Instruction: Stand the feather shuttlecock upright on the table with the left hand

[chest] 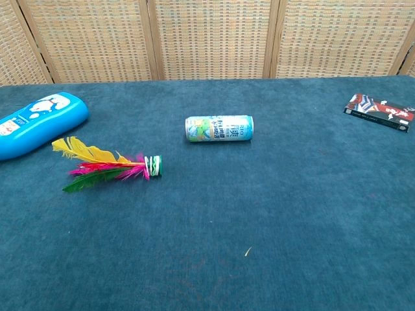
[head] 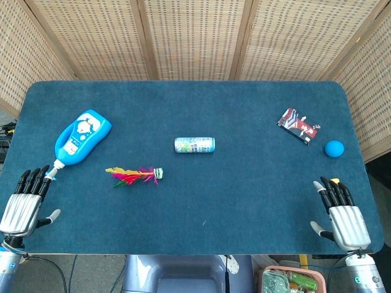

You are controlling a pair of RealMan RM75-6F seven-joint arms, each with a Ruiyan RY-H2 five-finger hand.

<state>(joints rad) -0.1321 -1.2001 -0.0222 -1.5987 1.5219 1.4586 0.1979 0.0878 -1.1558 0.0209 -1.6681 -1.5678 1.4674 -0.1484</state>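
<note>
Left hand (head: 24, 204) held above surface (head: 244, 201), fingers spread, holding nothing. Shuttlecock (head: 135, 176) lies on its side, off to that hand's right, apart. Right hand (head: 342, 213) likewise empty, fingers spread.

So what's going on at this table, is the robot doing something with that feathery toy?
Nothing is being handled yet. The feather shuttlecock lies on its side on the blue table, feathers pointing left. The robot's left hand hovers open at the near left edge, close to the nozzle of a blue bottle; the right hand hovers open at the near right. A can on its side, a small packet and a blue ball lie untouched.
</note>
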